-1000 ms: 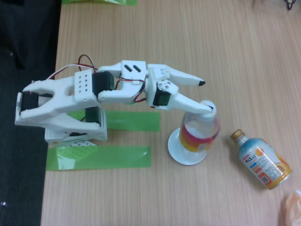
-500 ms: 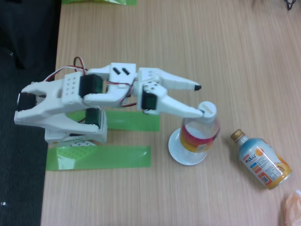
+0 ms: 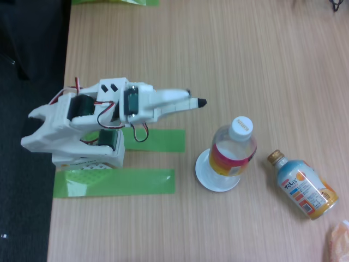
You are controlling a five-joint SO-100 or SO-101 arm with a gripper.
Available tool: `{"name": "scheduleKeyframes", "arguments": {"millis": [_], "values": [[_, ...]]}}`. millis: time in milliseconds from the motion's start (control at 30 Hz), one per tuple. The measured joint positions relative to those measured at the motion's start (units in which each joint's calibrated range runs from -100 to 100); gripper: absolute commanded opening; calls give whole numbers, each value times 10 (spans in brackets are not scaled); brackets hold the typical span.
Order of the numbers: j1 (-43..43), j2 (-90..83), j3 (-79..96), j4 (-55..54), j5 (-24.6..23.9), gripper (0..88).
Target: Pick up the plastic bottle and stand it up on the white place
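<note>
The plastic bottle point(image 3: 233, 150), clear with a white cap and a red-yellow label, stands upright on the white place point(image 3: 210, 177), a round disc on the wooden table. My gripper point(image 3: 195, 97) hangs to the upper left of the bottle, well apart from it. Its white fingers are part open, point right, and hold nothing.
A shorter blue-and-orange bottle point(image 3: 302, 185) with a gold cap lies on its side right of the disc. Two green tape strips point(image 3: 117, 182) mark the table by the arm's base point(image 3: 87, 155). The table's left edge drops to a dark floor. An orange object point(image 3: 339, 239) shows at the lower right corner.
My gripper left the bottle's cap, pulled back to the left and up, and its jaws stayed part open. The bottle stayed upright on the disc.
</note>
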Motion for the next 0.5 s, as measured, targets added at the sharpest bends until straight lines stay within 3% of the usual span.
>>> {"name": "scheduleKeyframes", "arguments": {"millis": [167, 233, 367, 500], "values": [[2, -37, 89, -189, 74, 319], [1, -44, 109, -253, 93, 277], [3, -51, 115, -322, 120, 164], [3, -56, 115, -374, 143, 133]]}}
